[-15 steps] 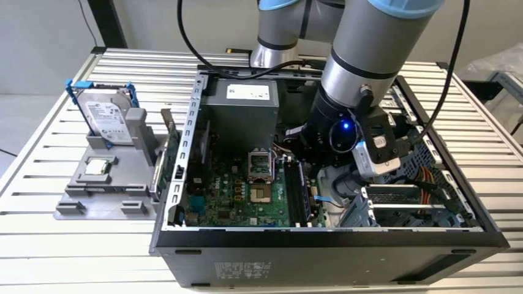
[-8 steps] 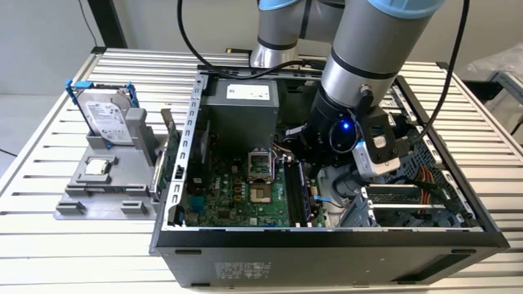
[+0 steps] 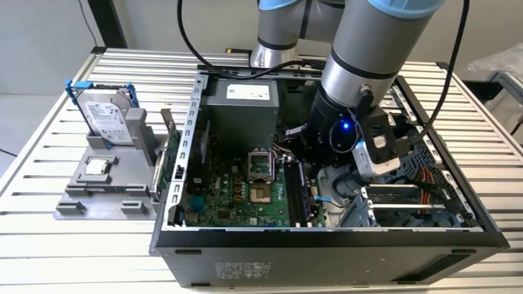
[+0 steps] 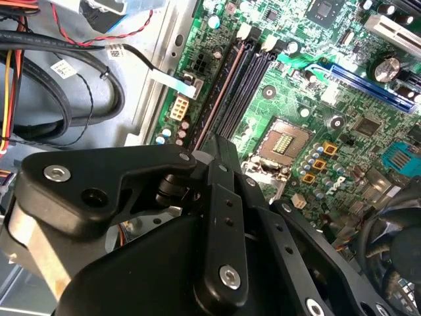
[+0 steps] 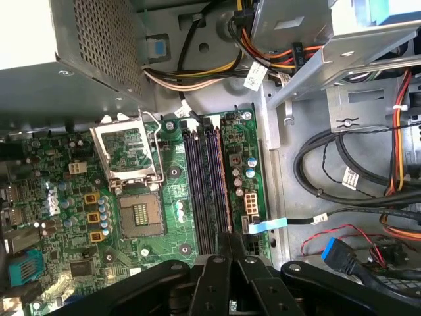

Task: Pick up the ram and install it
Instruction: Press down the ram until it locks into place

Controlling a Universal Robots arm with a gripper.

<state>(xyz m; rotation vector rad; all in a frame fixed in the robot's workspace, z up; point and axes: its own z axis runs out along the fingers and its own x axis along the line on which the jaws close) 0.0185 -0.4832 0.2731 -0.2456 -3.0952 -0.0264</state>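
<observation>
The ram (image 5: 224, 187) already stands in the slot row's (image 5: 200, 191) outermost slot, on the exterior view's right, with the gripper (image 5: 230, 239) closed on its end; full seating can't be judged

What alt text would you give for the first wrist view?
The black pincer reaches over a green motherboard, lined up with its dark memory slots. An open processor socket lies beside the slots, and bundled cables beyond the board.

Matt black plastic hand (image 4: 220, 148), glossy green motherboard (image 5: 131, 191), ribbed bare-metal table (image 3: 49, 245)
</observation>
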